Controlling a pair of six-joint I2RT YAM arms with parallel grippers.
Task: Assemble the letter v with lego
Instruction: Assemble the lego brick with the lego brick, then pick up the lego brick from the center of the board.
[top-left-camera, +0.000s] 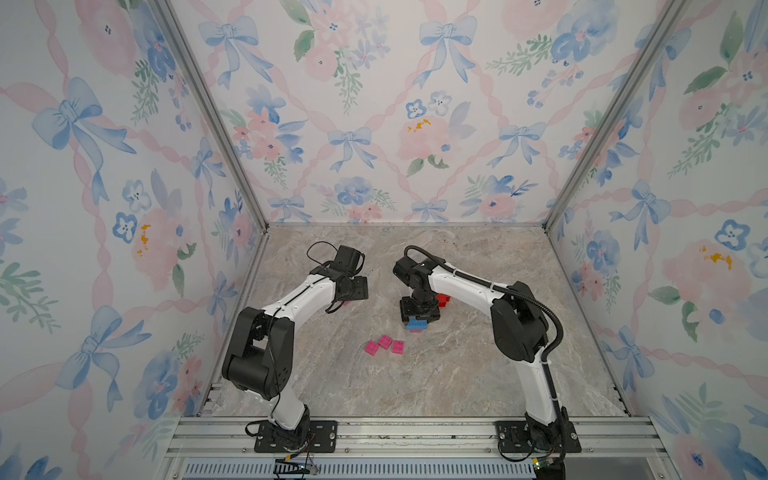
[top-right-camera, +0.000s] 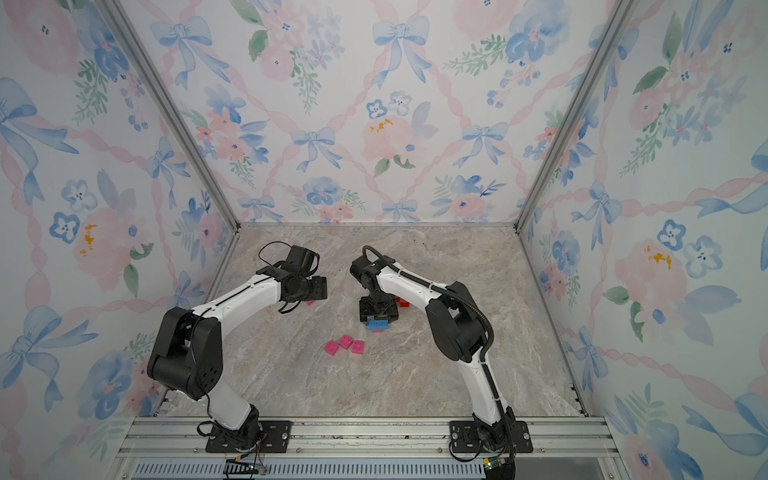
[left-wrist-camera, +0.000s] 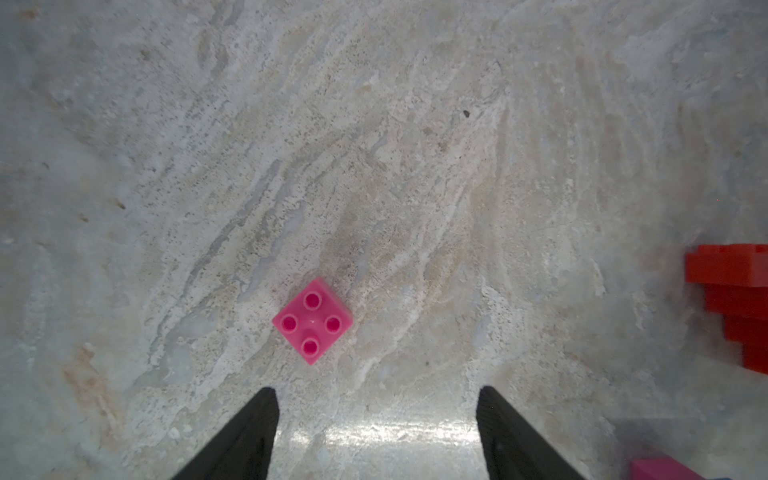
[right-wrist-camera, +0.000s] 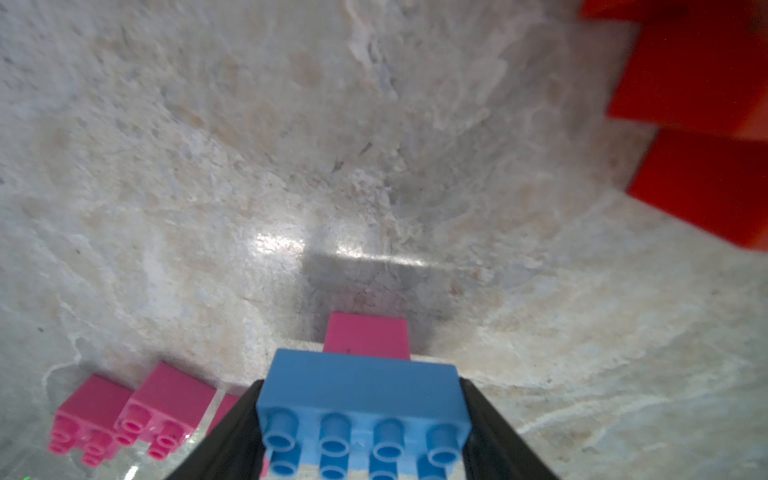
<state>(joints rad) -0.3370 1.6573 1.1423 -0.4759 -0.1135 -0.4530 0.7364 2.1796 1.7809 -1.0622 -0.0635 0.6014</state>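
My right gripper has its fingers pressed against both short ends of the long blue lego brick, which sits studs-up on a pink brick. Both top views show this stack low at mid-table; whether it touches the surface I cannot tell. My left gripper hangs open over the table, nothing between its fingers. A single pink brick lies just beyond its tips. A stepped red lego stack stands right beside the right gripper.
Three loose pink bricks lie together on the marble table, nearer the front than the blue brick. Flowered walls close the table on three sides. The arm bases sit on a metal rail at the front.
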